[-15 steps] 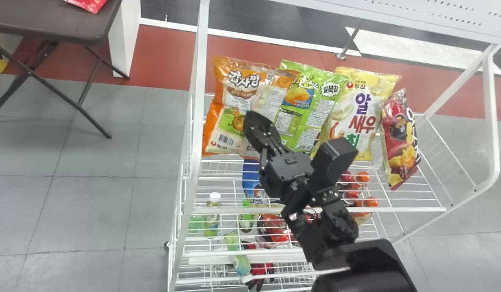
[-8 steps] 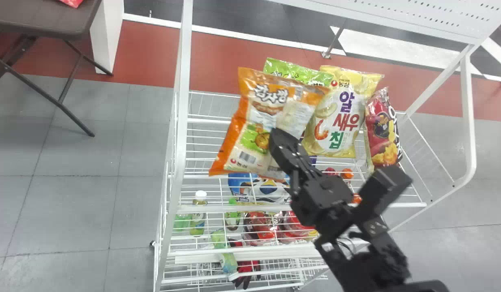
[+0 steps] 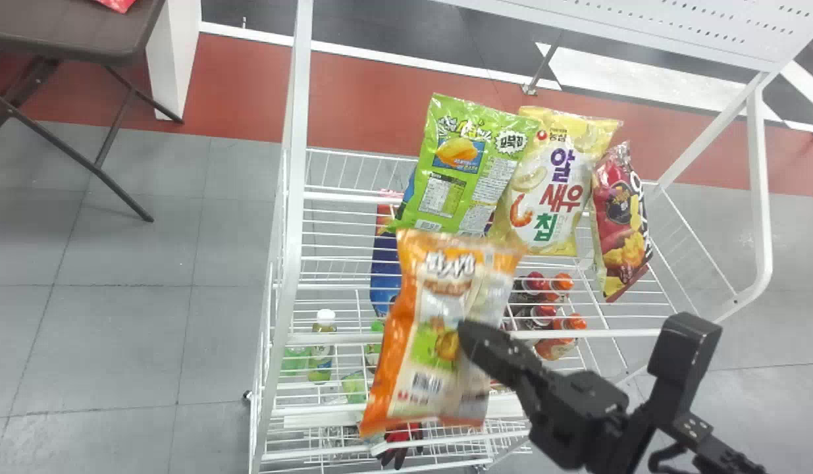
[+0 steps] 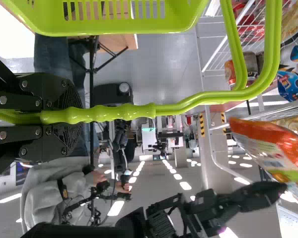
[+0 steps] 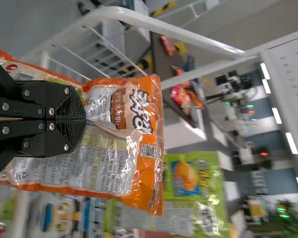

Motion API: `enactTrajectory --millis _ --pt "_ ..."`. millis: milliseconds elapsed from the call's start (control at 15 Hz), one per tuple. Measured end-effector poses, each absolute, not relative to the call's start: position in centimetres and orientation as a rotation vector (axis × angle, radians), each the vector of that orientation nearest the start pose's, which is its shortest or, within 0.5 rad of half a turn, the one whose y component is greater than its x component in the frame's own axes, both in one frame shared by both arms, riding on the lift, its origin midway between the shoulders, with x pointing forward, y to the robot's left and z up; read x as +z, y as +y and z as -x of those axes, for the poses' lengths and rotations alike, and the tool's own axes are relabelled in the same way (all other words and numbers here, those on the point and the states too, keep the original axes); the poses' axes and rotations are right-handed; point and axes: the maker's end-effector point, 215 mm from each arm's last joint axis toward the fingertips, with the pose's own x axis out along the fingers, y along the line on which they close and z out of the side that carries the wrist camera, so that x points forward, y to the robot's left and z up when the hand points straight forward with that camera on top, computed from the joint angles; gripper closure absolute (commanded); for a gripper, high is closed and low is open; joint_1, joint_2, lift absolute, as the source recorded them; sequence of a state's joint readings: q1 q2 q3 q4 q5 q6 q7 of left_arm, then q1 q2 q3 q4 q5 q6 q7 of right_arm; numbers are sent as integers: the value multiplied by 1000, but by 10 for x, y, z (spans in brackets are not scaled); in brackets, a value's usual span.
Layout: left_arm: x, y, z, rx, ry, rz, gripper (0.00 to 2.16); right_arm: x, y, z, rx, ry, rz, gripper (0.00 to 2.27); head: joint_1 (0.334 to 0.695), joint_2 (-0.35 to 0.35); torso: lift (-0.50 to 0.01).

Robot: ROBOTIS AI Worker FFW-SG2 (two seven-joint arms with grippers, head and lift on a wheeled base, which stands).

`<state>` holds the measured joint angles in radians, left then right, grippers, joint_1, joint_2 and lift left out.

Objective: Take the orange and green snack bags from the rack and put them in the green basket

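The right two-fingered black claw (image 5: pixel 83 119) pinches the orange, glossy plastic snack bag (image 3: pixel 406 355) at its back seam, presumably so its bulk hangs free for release; the green, flat plastic snack bag (image 3: pixel 459 171) awaits its turn on the white wire rack (image 3: pixel 297 164); the left black claw (image 4: pixel 79 116) clasps the handle (image 4: pixel 188 103) of the lime-green slotted plastic basket (image 4: pixel 114 26), apparently steadying it for loading.

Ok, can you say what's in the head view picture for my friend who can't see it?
The robot's right gripper holds an orange snack bag in front of a white wire rack, where a green bag, a yellow bag and a red bag are lined up.
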<state>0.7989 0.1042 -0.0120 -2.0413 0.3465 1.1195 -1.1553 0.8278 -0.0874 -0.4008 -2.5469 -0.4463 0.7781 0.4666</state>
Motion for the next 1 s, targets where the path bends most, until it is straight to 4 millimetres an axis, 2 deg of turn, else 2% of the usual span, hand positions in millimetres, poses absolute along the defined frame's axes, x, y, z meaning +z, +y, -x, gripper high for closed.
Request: enactTrajectory --millis 267,400,533,667,867,1000 --pt "-478 10 -77 -1066 1118 1045 2148 -418 -233 -223 416 864 -436 2250 695 -350 0" --pt "-478 9 -82 -1062 1097 1044 2148 -435 -229 -199 420 948 -487 2250 695 -350 0" --pt "-476 7 -85 -1068 1089 1043 2148 -452 -224 -184 419 1002 -526 2250 695 -350 0" --pt "-473 4 -86 -1079 1083 1041 2148 -471 -211 -174 438 1042 -556 2250 695 -350 0" --pt "-469 2 -86 -1092 1078 1039 2148 -494 -178 -173 493 1050 -560 2250 695 -350 0" --pt "-468 0 -85 -1098 1077 1041 2148 -505 -150 -176 539 1034 -544 2250 695 -350 0"
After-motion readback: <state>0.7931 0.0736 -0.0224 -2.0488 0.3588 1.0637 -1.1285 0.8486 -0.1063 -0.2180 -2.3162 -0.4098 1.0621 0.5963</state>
